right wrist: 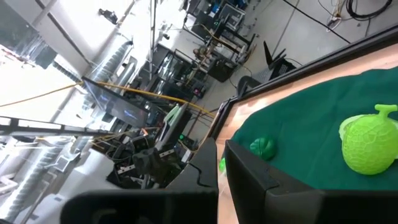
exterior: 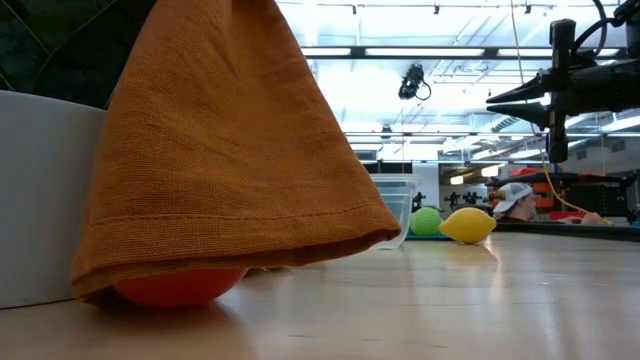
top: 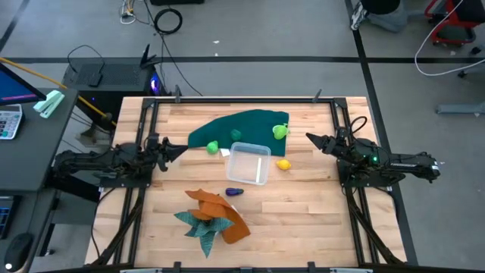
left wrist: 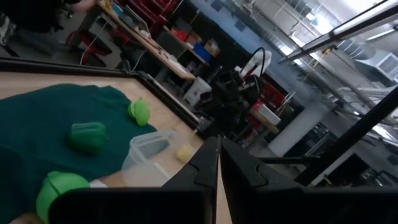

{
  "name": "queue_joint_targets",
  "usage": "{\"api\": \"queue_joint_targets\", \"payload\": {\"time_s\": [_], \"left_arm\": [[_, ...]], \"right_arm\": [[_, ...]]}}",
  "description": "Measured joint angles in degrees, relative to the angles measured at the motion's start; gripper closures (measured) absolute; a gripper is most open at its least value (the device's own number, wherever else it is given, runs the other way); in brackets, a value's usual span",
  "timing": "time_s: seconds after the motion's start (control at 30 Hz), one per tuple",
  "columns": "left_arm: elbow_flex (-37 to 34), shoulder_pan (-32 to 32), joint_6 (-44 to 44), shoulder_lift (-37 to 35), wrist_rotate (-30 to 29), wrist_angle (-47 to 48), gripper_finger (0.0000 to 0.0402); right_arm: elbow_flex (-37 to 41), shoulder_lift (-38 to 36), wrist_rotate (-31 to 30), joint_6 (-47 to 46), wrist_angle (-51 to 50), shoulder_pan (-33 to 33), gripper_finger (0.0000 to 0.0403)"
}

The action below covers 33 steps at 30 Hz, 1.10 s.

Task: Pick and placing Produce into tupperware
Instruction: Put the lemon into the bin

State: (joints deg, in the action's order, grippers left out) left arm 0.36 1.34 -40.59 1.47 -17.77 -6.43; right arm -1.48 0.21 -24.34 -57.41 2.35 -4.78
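The clear tupperware (top: 248, 163) stands at the table's middle, next to the dark green cloth (top: 242, 125). A yellow toy (top: 283, 164) lies right of the tub and a purple one (top: 233, 192) near it. A light green toy (top: 281, 131), a green one (top: 213, 147) and a darker green one (top: 236, 135) lie on the cloth. In the low view a red toy (exterior: 175, 288) sits under the orange cloth (exterior: 230, 150). My left gripper (top: 180, 149) hovers left of the tub, shut and empty. My right gripper (top: 309, 138) hovers to the right, also shut and empty.
Orange and teal cloths (top: 212, 216) lie heaped near the table's near edge. A black frame (top: 242, 98) runs along the table's far edge. Bare wood (top: 303, 212) stretches right of the heap. A person (exterior: 515, 200) shows in the room beyond the table.
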Motion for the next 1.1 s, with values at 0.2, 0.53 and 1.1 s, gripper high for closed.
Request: {"api": "queue_joint_targets", "payload": {"time_s": [0.2,0.53,1.1], "left_arm": [[0.0,0.0,3.1,0.0,-2.5,-1.1,0.0370],[0.0,-3.5,7.8,0.0,-3.7,-5.1,0.0378],[0.3,-12.4,13.3,0.0,-3.4,-13.5,0.0364]], "right_arm": [[0.0,0.0,0.0,-1.0,0.0,0.0,0.0403],[0.2,0.0,0.0,-1.2,1.9,0.0,0.0403],[0.3,0.0,-1.2,-0.1,8.4,0.0,0.0403]]}}
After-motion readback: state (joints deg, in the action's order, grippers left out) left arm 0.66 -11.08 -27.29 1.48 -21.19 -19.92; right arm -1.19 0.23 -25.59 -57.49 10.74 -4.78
